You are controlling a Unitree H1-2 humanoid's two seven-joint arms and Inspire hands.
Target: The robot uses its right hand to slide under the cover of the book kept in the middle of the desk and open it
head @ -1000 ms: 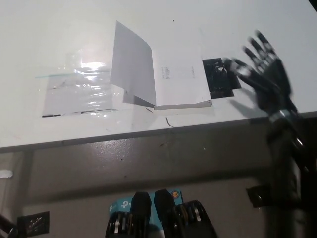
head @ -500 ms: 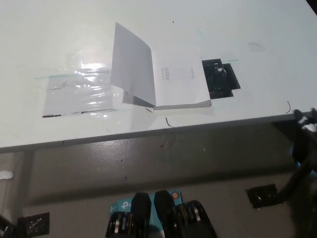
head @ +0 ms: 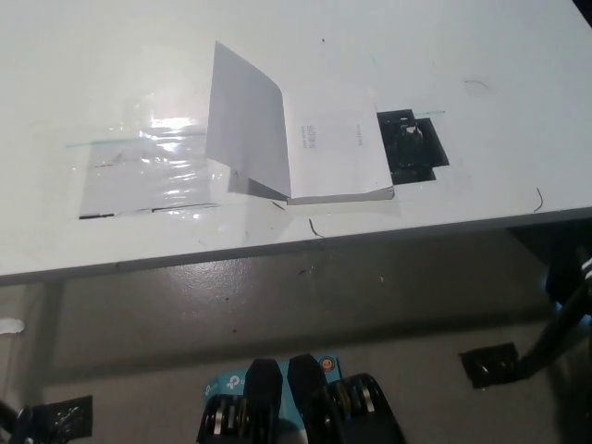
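book: sits mid-desk (head: pixel 481 166), already open. The cover (head: pixel 245 116) stands tilted up toward the left, and a white page with a bit of print (head: pixel 333 139) lies bare.

right hand: gone from view. A second ago it was hovering spread wide just right of the book, half a second ago only a sliver showed at the desk's right edge, and now there's just a bit of black arm (head: pixel 564 324) at the lower right, below the desk. Can't tell what its fingers are doing.

left hand: just a dark sliver in the bottom-left corner.

what's changed: the book hasn't budged, same cover angle as before. Only the arm has pulled back and dropped.

what it means: looks to me like the opening is done and the arm is heading to rest. The cover holds its own with nobody touching it.

other stuff: black patch (head: pixel 412 148) on the desk just right of the book, shiny clear tape or film (head: pixel 153 166) to its left.
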